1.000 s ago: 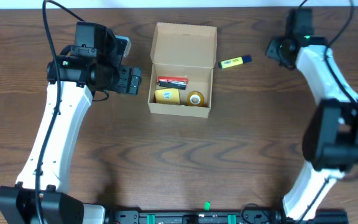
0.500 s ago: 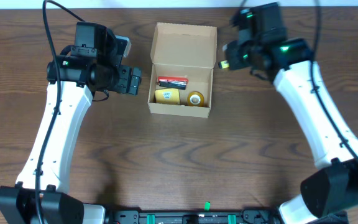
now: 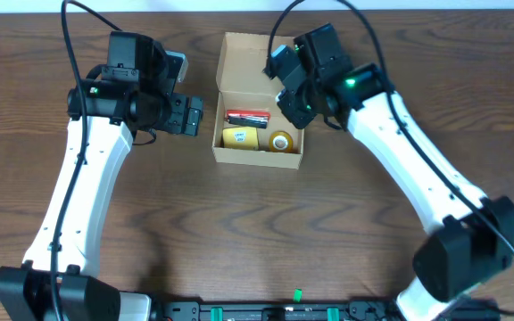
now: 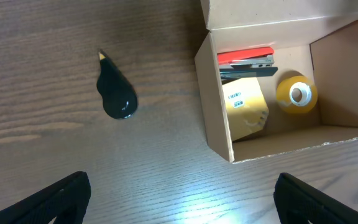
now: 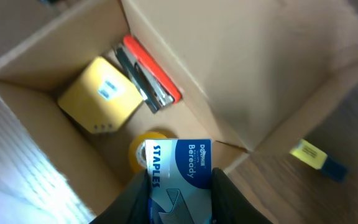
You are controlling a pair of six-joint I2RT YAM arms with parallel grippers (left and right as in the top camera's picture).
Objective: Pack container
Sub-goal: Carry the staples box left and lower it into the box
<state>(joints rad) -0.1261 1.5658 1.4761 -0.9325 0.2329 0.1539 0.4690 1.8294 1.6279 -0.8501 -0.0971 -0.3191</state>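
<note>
The tan cardboard container (image 3: 259, 153) stands open at the table's back middle, lid flap up. Inside lie a red and black stapler (image 3: 247, 117), a yellow box (image 3: 239, 137) and a yellow tape roll (image 3: 281, 141). These show in the left wrist view too: the container (image 4: 219, 118), the stapler (image 4: 246, 59), the yellow box (image 4: 246, 109), the tape roll (image 4: 296, 94). My right gripper (image 5: 180, 193) is shut on a blue staples box (image 5: 179, 171) and holds it above the container's right side (image 5: 42, 112). My left gripper (image 4: 179, 202) is open and empty, left of the container.
A black teardrop-shaped object (image 4: 115, 96) lies on the wood left of the container. A yellow and blue highlighter (image 5: 316, 158) lies right of the container, hidden by my right arm in the overhead view.
My right arm has swung left from the table's back right corner to over the container, carrying the staples box. The left arm has not moved.
</note>
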